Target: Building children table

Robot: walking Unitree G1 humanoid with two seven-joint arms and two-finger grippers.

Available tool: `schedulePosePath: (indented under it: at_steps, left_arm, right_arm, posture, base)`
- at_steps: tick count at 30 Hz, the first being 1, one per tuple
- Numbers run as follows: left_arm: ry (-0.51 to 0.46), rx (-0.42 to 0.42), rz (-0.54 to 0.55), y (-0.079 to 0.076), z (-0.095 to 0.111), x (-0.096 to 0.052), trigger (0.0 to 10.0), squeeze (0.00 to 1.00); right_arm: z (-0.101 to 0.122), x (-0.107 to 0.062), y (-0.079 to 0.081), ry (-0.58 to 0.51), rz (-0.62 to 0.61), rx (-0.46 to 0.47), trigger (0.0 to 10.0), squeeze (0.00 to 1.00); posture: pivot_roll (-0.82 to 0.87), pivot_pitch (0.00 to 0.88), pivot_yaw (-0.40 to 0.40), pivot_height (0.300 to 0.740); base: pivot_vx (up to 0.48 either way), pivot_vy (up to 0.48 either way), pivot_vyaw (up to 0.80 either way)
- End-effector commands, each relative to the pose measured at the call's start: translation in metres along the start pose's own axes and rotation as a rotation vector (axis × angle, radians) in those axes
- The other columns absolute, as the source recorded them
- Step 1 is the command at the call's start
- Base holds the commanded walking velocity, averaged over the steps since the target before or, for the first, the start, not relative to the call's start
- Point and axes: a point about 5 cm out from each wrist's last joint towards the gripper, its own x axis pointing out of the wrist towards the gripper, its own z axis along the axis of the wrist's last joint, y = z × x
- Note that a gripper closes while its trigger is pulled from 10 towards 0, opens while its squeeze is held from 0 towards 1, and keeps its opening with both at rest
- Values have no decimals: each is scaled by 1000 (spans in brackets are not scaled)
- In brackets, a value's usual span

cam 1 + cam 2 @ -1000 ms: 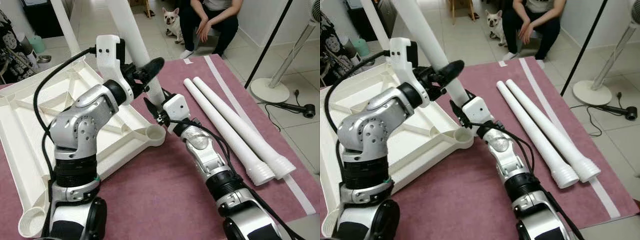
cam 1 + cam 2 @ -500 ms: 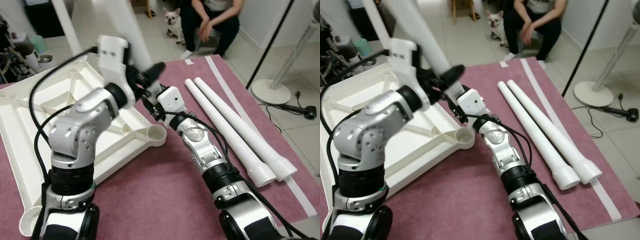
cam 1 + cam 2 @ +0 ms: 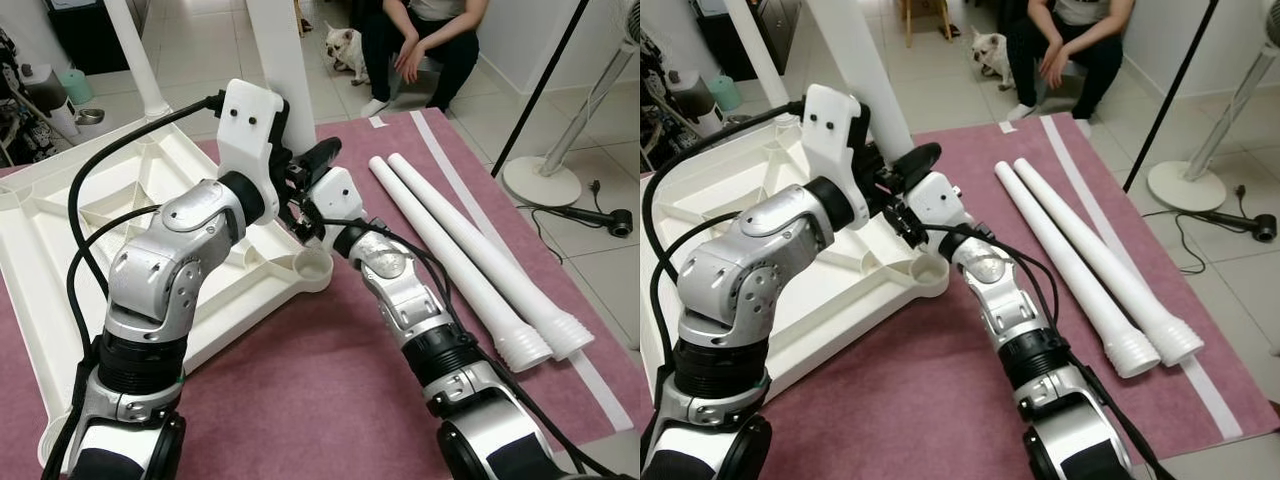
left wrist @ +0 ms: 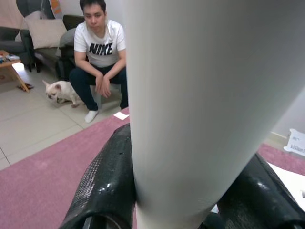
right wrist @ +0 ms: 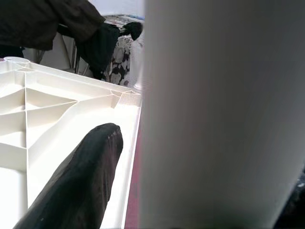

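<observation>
The table leg [image 3: 283, 70] stood nearly upright between both end effectors, its lower end hidden behind them just above the upturned table top [image 3: 60, 230] that lay ribbed side up on the pink mat [image 3: 330, 390]. The left end effector [image 3: 300, 172] was clamped on the leg from one side, its black fingers [image 4: 107, 181] pressed against the white tube in the left wrist view. The right end effector [image 3: 312, 215] was open around the same leg a little lower, one finger [image 5: 76, 181] standing clear of the tube. The left end effector's grip alone probably served to keep the long leg from tipping while its end was steered toward a socket. The open corner socket [image 3: 312, 266] sat just below the right end effector and looked the likely target. Another leg [image 3: 135, 55] already stood in the far corner beyond the left end effector. Two more legs [image 3: 470, 260] lay side by side on the mat, off to the right end effector's outer side, waiting. Further off, a seated person [image 3: 420, 40] and a small dog [image 3: 343, 45] were on the tiled floor.
</observation>
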Motion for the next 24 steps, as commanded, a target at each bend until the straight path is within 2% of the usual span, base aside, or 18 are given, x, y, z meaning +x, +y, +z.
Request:
schedulePosePath:
  at_steps: [1, 5, 6, 7, 8, 9, 10, 15, 16, 17, 18, 20, 21, 22, 24]
  left_arm:
    - [43, 6, -60, -6, -8, 5, 0, 0]
    - [44, 14, -57, -4, -8, 5, 0, 0]
    - [52, 27, -56, -3, -9, 5, 0, 0]
    - [52, 27, -56, -3, -9, 5, 0, 0]
    - [56, 36, -55, -2, -9, 5, 0, 0]
    - [56, 36, -55, -2, -9, 5, 0, 0]
    - [62, 52, -60, -2, -11, 5, 0, 0]
    - [65, 60, -66, -3, -12, 5, 0, 0]
    - [66, 63, -60, -3, -13, 4, 1882, 0]
    - [67, 69, -56, -3, -13, 5, 4588, 0]
    - [71, 69, -50, -3, -14, 4, 10000, 0]
    - [71, 61, -38, -2, -14, 4, 10000, 0]
    - [64, 29, -61, -3, -14, 3, 10000, 1000]
    - [64, 29, -61, -3, -14, 3, 10000, 1000]
    - [32, -62, -81, 0, -8, 0, 10000, 1000]
  right_arm:
    - [15, 5, 15, -57, 70, -9, 10000, 0]
    - [13, 3, 16, -46, 68, 8, 10000, 0]
    - [12, 2, 17, -40, 66, 10, 9373, 0]
    - [12, 2, 17, -40, 66, 10, 9373, 0]
    - [11, 0, 17, -34, 64, 12, 4902, 0]
    - [11, 0, 17, -34, 64, 12, 4902, 0]
    - [9, -3, 16, -19, 58, 13, 0, 0]
    - [9, -4, 16, -19, 56, 22, 0, 0]
    - [9, -4, 16, -20, 58, 32, 0, 0]
    - [10, -4, 16, -20, 59, 40, 0, 0]
    - [10, -4, 16, -21, 54, 47, 0, 0]
    - [11, -4, 15, -21, 47, 55, 0, 0]
    - [11, -4, 13, -22, 39, 59, 0, 0]
    - [11, -4, 13, -22, 39, 59, 0, 0]
    - [14, -2, 7, -26, 16, 68, 0, 0]
  posture:
    - [34, 0, 71, 740]
    - [32, 0, 73, 740]
    - [31, 0, 74, 740]
    - [31, 0, 74, 740]
    - [30, 0, 75, 740]
    - [30, 0, 75, 740]
    - [30, 0, 77, 740]
    - [29, 0, 77, 740]
    - [30, 0, 78, 740]
    - [30, 0, 78, 740]
    - [30, 0, 78, 740]
    - [33, 0, 76, 740]
    - [33, 0, 76, 740]
    - [33, 0, 76, 740]
    - [35, 0, 76, 740]
  base:
    - [0, 0, 0]
    - [0, 0, 0]
    - [0, 0, 0]
    - [0, 0, 0]
    - [0, 0, 0]
    - [0, 0, 0]
    - [0, 0, 0]
    - [0, 0, 0]
    - [0, 0, 0]
    - [0, 0, 0]
    - [0, 0, 0]
    - [0, 0, 0]
    - [0, 0, 0]
    - [0, 0, 0]
    - [0, 0, 0]
